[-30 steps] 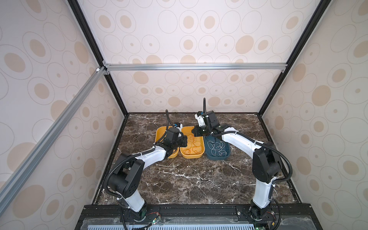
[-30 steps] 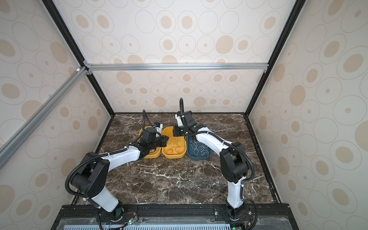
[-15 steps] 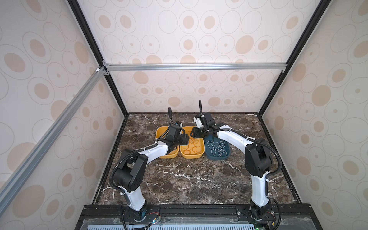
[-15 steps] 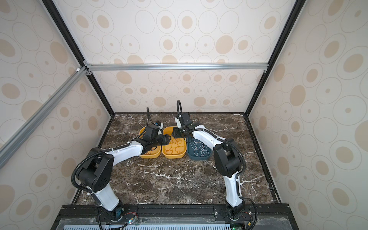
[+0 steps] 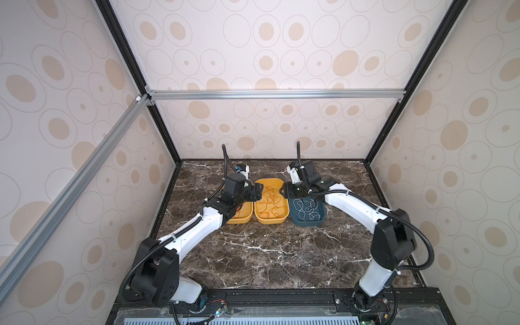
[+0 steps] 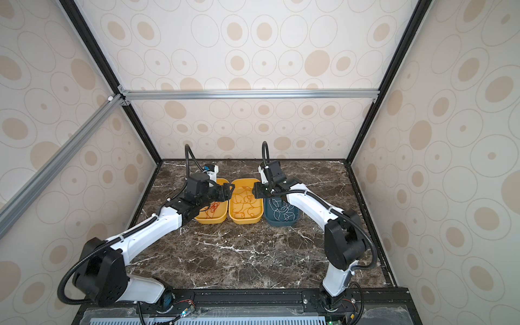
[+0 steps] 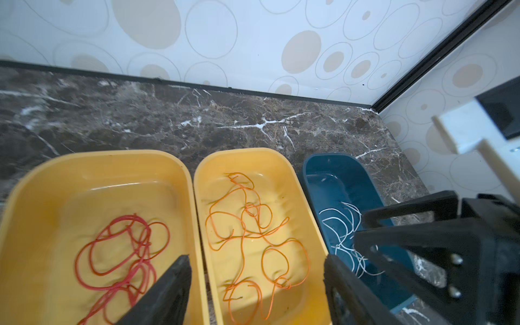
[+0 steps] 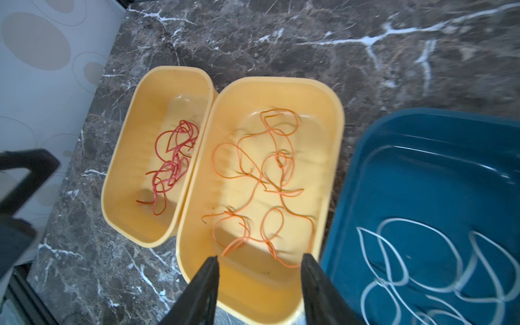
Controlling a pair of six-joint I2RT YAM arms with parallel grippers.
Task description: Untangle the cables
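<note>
1. L gripper (image 7: pixel 255 260) hung above the mid yellow tray (image 7: pixel 244 154), at its rim on the side of the L yellow tray (image 7: pixel 98 154). Jaws stood wide apart w/ nothing btwn them.
2. R gripper (image 8: pixel 260 256) faced it from the opposite rim, next to the blue tray (image 8: pixel 422 118). Jaws were roughly half apart, also empty.
3. Cables lay sorted by colour: red cable (image 7: pixel 121 253) in the L yellow tray, orange cable (image 7: pixel 247 233) in the mid one, white cable (image 7: pixel 342 233) in the blue. No strand was seen crossing a rim.
4. Judged step: letting go & clearing off, w/ the task prob. near done. The orange loops crossed themselves; couldn't tell if knotted.
5. To do it well: keep jaws apart & rise straight up before swinging out, so no loop hooks a fingertip & gets dragged over a rim.
6. In the way: the 2 grippers sat nose to nose in both top views, so they should back off apart. The yellow trays touched at the rims, w/ the blue just beside, & looked light, so a knock could shove them across the marble table (image 5: pixel 267 253).
</note>
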